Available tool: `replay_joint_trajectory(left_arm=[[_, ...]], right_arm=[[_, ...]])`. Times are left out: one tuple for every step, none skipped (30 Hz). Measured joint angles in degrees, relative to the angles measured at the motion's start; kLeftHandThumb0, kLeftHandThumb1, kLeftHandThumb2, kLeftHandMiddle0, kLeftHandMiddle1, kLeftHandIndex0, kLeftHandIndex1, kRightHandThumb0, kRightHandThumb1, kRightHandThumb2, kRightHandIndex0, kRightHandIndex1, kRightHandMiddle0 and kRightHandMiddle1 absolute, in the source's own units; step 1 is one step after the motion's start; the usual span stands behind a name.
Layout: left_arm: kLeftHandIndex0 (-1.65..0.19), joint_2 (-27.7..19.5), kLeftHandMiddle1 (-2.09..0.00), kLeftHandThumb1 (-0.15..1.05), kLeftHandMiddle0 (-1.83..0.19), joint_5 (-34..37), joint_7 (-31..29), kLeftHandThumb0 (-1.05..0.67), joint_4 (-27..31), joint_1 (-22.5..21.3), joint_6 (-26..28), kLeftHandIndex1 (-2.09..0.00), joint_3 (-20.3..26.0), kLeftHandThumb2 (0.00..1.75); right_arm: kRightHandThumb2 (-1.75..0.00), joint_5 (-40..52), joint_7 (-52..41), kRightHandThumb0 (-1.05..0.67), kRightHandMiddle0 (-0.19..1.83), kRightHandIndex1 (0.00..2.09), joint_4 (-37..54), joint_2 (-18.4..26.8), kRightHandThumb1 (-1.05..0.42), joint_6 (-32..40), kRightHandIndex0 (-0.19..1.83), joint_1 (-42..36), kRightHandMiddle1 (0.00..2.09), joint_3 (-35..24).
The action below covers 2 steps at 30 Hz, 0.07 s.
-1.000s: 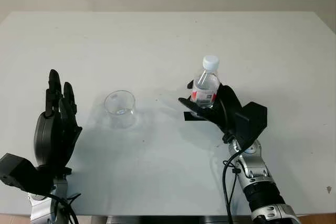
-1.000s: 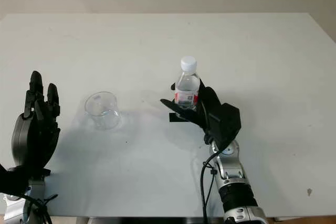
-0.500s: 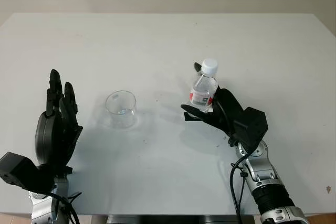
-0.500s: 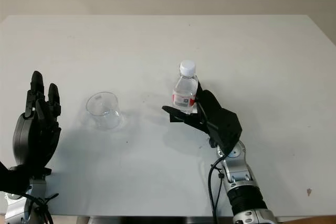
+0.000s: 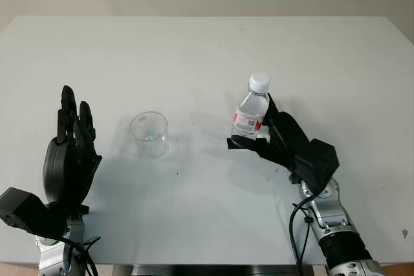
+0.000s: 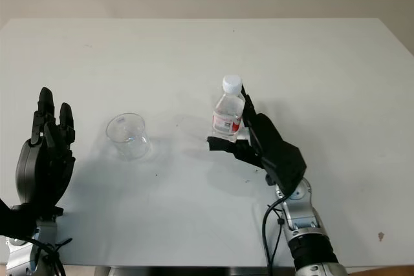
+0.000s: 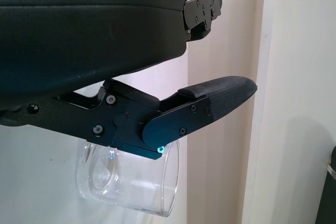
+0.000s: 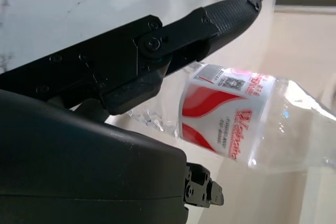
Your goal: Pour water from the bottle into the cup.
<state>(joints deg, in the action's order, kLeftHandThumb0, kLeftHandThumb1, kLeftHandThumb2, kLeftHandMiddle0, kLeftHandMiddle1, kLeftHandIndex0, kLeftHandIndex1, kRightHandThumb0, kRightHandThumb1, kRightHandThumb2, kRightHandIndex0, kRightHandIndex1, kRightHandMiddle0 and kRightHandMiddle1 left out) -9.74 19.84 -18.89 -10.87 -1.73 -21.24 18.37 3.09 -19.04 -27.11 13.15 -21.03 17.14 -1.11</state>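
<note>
A clear plastic water bottle point(image 5: 251, 109) with a white cap and red label stands right of the table's middle, leaning slightly. My right hand point(image 5: 253, 126) is open around its lower half, one finger in front and others behind, hiding its base. In the right wrist view the bottle point(image 8: 236, 124) lies between a finger point(image 8: 173, 40) and the palm. A clear cup point(image 5: 149, 134) stands upright to the bottle's left, about a hand's width away. My left hand point(image 5: 72, 117) is open, held upright left of the cup point(image 7: 131, 187) and apart from it.
The white table point(image 5: 194, 56) stretches far behind the cup and bottle. A beige wall runs past its far edge. A black cable hangs along my right forearm point(image 5: 326, 224) near the front edge.
My right hand and forearm have shifted a little right and toward me without the bottle, which now leans slightly. The cup and left hand have not moved.
</note>
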Motion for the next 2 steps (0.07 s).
replay_joint_trajectory(left_arm=[[0.19, 0.0, 0.00, 1.05, 0.19, 0.0, 0.0, -0.69, 0.0, 0.0, 0.0, 0.00, 0.0, 0.79], [0.19, 0.0, 0.00, 1.05, 0.19, 0.0, -0.1, -0.69, 0.0, 0.0, 0.0, 0.00, 0.0, 0.79]], right_arm=[[-0.06, 1.5, -1.1, -0.97, -0.19, 0.00, 0.6, 0.1, -0.99, 0.6, -0.19, -0.1, 0.00, -0.5], [-0.06, 3.0, -2.2, -0.96, -0.19, 0.00, 1.3, 0.1, -0.99, 1.2, -0.19, -0.4, 0.00, -1.1]])
